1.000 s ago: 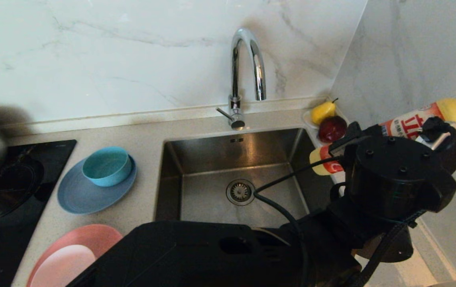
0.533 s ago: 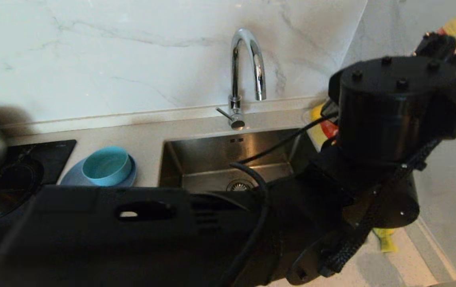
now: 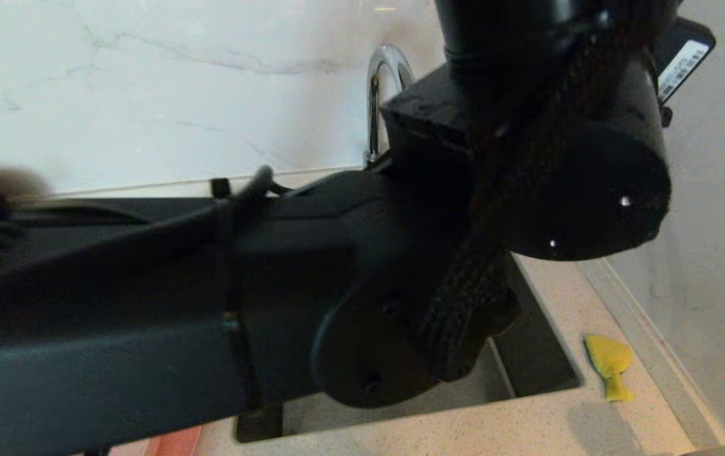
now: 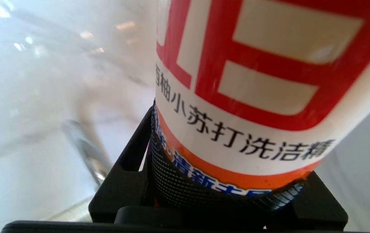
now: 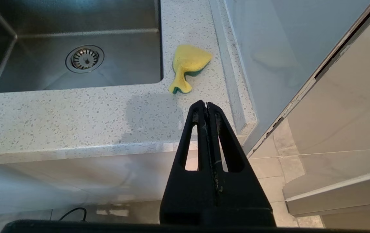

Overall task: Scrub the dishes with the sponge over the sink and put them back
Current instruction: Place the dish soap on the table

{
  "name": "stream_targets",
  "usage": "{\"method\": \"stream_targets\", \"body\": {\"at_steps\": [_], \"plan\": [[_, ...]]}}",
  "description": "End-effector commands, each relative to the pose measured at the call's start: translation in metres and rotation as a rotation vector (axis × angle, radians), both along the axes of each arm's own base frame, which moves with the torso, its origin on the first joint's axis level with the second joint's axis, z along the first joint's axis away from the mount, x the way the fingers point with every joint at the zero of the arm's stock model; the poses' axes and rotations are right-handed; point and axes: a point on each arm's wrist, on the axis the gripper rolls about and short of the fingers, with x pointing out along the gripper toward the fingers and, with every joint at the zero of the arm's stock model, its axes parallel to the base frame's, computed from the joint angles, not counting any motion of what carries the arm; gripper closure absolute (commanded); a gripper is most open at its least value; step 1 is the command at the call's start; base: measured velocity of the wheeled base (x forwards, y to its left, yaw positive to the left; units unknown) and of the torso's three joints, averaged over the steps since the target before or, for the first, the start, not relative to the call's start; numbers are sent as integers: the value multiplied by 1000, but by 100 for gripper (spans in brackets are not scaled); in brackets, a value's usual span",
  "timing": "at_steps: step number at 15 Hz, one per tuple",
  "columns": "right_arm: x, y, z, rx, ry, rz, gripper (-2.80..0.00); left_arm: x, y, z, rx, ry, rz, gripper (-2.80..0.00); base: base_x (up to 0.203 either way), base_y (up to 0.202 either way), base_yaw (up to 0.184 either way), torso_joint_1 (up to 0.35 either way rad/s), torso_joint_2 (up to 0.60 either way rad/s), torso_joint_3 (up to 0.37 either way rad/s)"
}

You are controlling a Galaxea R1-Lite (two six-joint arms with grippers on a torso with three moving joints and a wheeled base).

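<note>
Left hand (image 4: pixel 223 194) raised high, black arm filling most of the head view; clamped around a white, red and orange dish-soap bottle (image 4: pixel 253 90) with printed characters, ribbed black pads (image 4: pixel 172 184) pressed against its lower band. Right hand (image 5: pixel 206 104) parked low off the bench edge, fingers pressed together, gripping nothing. Small bent yellow foam sponge (image 3: pixel 609 364) with thin green layer lying on the speckled stone bench (image 3: pixel 527 430), at 3 o'clock of the square brushed-steel sink (image 5: pixel 75 74), just beside its rim. Curved chrome tap (image 3: pixel 380 82) at 12 o'clock, partly hidden. Salmon-pink plate (image 3: pixel 179 440) barely showing at 7 o'clock.
</note>
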Motion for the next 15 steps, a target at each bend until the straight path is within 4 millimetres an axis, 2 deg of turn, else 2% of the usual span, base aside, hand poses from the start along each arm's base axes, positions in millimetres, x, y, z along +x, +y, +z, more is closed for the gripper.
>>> {"method": "stream_targets", "body": {"at_steps": [1, 5, 9, 15], "plan": [[0, 0, 0, 0, 0, 0, 0, 0, 29, 28, -74, -25, 36, 0, 0, 0, 0, 0, 0, 0], [0, 0, 0, 0, 0, 0, 0, 20, 78, 54, -138, -51, 142, 0, 0, 0, 0, 0, 0, 0], [0, 0, 0, 0, 0, 0, 0, 40, 132, 71, -148, -50, 270, 0, 0, 0, 0, 0, 0, 0], [0, 0, 0, 0, 0, 0, 0, 76, 212, 76, -219, 14, 464, 0, 0, 0, 0, 0, 0, 0]]}}
